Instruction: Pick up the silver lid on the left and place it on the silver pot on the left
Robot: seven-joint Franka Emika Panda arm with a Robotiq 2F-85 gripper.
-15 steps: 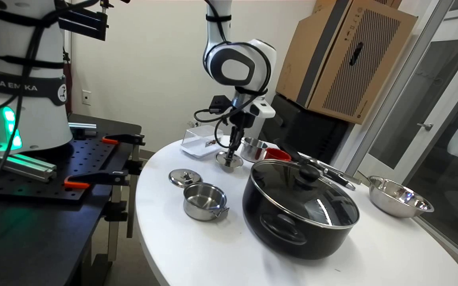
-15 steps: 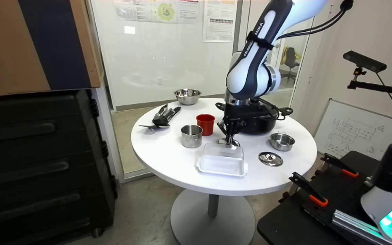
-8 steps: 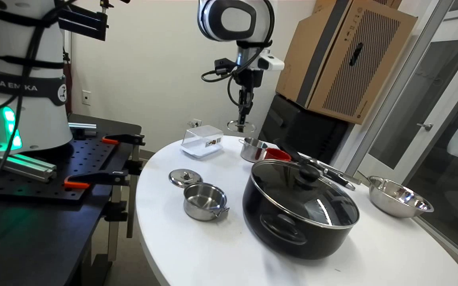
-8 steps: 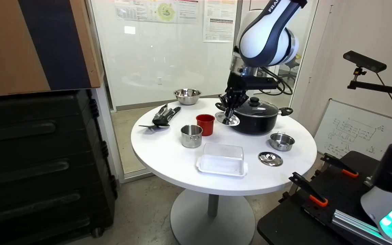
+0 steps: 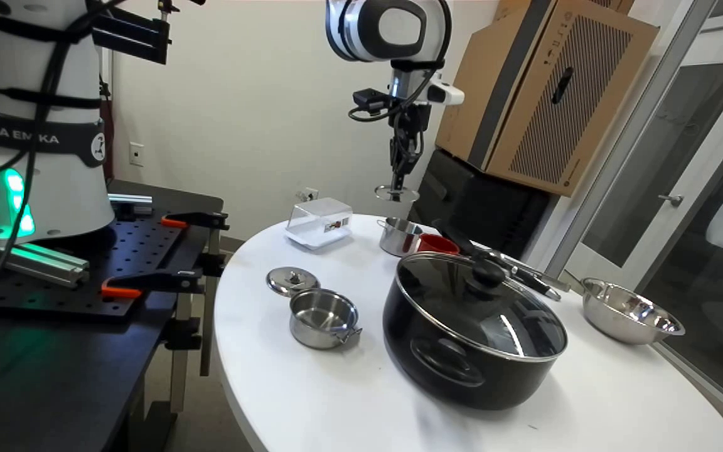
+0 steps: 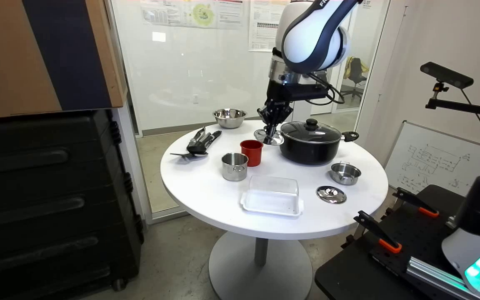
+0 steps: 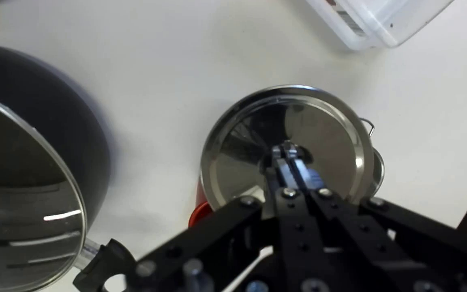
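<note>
The silver lid (image 5: 384,194) is up in the air, its knob between my shut fingertips. My gripper (image 6: 269,138) holds the lid (image 6: 278,139) slightly tilted, well above the table, between the red cup and the black pot. In the wrist view the lid (image 7: 330,142) is a wide disc and the gripper (image 7: 284,152) is shut on its knob. The silver pot (image 6: 234,170) stands upright and uncovered beside the red cup; it also shows in an exterior view (image 5: 397,238). In the wrist view only the pot's rim and handle (image 7: 378,172) show past the lid, the rest hidden.
A red cup (image 6: 252,153) stands against the silver pot. The black pot (image 5: 462,370) with its glass lid is close by. A clear-covered white dish (image 6: 271,203), another small lid (image 6: 331,194), a wide-mouthed pot (image 6: 345,174), utensils (image 6: 200,143) and a steel bowl (image 6: 229,118) share the table.
My gripper has lifted the lid off the table, up beside the black pot. Over the last half second it has shifted sideways, towards the red cup and silver pot in the exterior views.
</note>
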